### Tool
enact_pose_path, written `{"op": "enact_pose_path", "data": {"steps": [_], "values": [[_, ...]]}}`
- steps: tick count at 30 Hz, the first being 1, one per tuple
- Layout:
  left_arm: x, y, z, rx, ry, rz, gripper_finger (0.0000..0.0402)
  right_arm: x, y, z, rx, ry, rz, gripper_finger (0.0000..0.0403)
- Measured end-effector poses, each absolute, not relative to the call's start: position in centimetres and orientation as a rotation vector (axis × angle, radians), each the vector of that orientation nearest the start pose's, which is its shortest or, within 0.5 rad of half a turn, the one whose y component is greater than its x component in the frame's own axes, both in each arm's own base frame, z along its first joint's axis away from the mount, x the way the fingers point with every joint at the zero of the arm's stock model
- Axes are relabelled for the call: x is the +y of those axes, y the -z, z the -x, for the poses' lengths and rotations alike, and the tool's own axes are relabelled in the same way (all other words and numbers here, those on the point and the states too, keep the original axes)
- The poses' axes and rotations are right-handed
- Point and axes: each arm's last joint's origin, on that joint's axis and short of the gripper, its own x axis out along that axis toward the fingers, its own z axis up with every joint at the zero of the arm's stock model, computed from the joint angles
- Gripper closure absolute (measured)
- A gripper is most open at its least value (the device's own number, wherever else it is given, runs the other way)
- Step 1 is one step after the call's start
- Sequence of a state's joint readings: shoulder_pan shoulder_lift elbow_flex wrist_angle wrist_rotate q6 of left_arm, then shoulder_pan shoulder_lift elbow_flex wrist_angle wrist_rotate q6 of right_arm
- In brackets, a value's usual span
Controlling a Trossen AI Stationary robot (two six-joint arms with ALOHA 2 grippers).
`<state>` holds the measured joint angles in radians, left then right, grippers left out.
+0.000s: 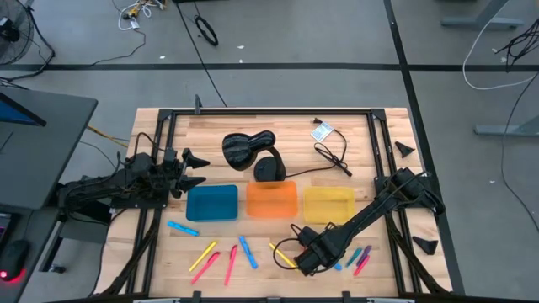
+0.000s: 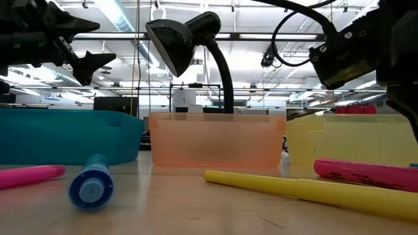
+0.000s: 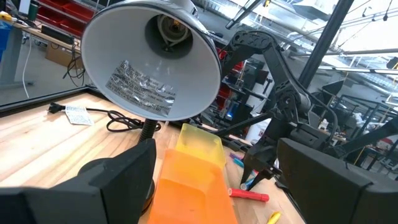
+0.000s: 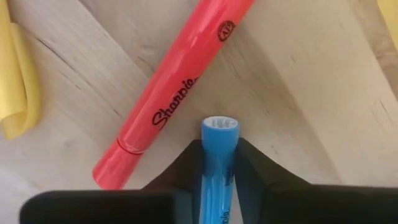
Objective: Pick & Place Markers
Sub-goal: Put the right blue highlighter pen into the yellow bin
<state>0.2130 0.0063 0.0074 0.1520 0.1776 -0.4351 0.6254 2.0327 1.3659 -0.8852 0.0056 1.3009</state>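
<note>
Several markers lie flat on the wooden table near its front edge: blue [image 1: 183, 228], yellow [image 1: 203, 253], pink [image 1: 231, 263], blue [image 1: 247, 252] and yellow [image 1: 282, 255]. My right gripper [image 1: 313, 263] points down among the front-right markers and is shut on a blue marker [image 4: 217, 155]. Beside that marker lie a pink-red marker [image 4: 174, 93] and a yellow one [image 4: 12, 81]. In the high view the gripper hides the blue marker. My left gripper [image 1: 198, 168] waits open above the table's left side, touching nothing. My right gripper pinches the blue marker between its two fingers, one on each long side of the barrel [image 4: 217, 168], a little back from its round end [image 4: 219, 124]. The fingers come from above, pointing down. The marker lies on the wood, beside the pink-red one.
A blue tray [image 1: 211, 203], an orange tray [image 1: 271, 200] and a yellow tray [image 1: 328, 204] stand in a row mid-table. A black desk lamp [image 1: 248, 150] stands behind them, with its cable [image 1: 333, 156] running to the right. More markers [image 1: 360, 257] lie right of my right gripper.
</note>
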Motion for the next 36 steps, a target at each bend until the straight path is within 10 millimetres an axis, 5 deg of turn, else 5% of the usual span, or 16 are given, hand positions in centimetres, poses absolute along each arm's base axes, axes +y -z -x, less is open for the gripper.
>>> {"op": "enact_pose_path", "data": {"steps": [18, 36], "values": [[1.5, -18.0, -9.5, -0.155, -0.002, 0.404, 0.0060, 21.2, -14.3, -29.4, 1.546, 0.520, -0.497, 0.0330], [1.5, -18.0, -9.5, -0.155, -0.002, 0.405, 0.0060, 20.3, -20.6, -27.8, 1.539, 0.223, -0.436, 0.0330]]}}
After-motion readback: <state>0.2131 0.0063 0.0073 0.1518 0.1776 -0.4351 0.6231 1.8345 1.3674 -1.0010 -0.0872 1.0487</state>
